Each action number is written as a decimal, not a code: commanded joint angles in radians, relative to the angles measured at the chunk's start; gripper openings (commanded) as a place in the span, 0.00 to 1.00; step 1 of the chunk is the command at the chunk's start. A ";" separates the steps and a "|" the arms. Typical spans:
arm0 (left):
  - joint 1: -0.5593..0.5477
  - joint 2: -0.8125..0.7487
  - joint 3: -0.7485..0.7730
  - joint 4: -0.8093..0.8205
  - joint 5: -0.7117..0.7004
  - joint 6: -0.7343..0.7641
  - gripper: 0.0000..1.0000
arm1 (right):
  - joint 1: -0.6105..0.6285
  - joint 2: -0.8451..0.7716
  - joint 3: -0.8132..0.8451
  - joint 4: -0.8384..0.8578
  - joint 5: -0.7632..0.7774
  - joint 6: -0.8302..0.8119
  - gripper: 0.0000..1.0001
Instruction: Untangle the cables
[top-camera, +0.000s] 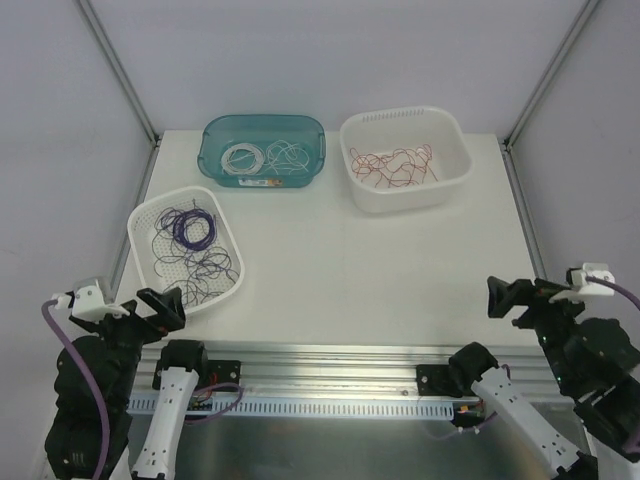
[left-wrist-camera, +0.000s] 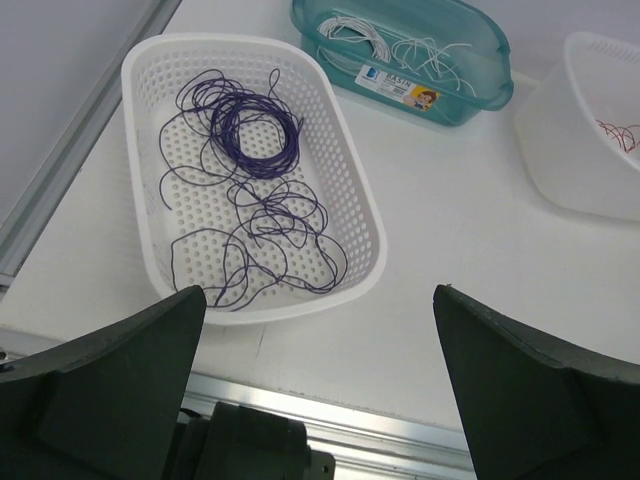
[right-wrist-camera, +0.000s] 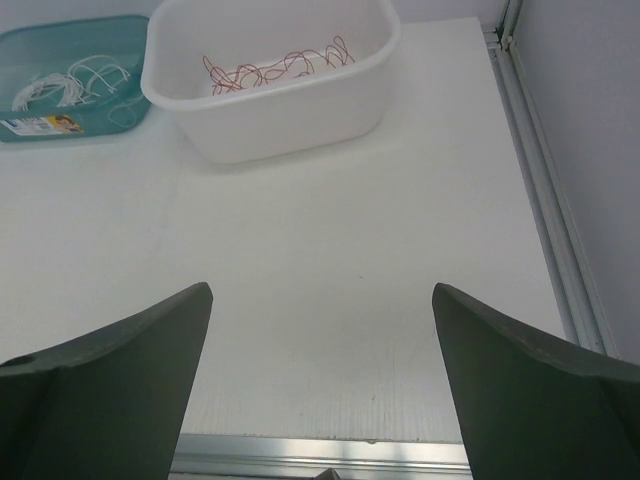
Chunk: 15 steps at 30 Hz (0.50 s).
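Though they spread wide, left fingers (left-wrist-camera: 110, 390) and right fingers (right-wrist-camera: 100, 390) hold nothing.

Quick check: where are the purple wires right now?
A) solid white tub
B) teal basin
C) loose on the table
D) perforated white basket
D: the purple wires lie in the perforated white basket; the teal basin holds white wires, the solid white tub red wires.
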 joint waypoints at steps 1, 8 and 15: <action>-0.005 -0.033 0.054 -0.154 -0.024 -0.019 0.99 | 0.006 -0.115 0.043 -0.112 0.006 -0.017 0.97; -0.005 -0.160 0.034 -0.257 -0.057 -0.079 0.99 | 0.007 -0.231 0.072 -0.233 -0.001 -0.040 0.97; -0.005 -0.328 -0.075 -0.288 -0.049 -0.150 0.99 | 0.009 -0.333 0.063 -0.271 0.005 -0.042 0.97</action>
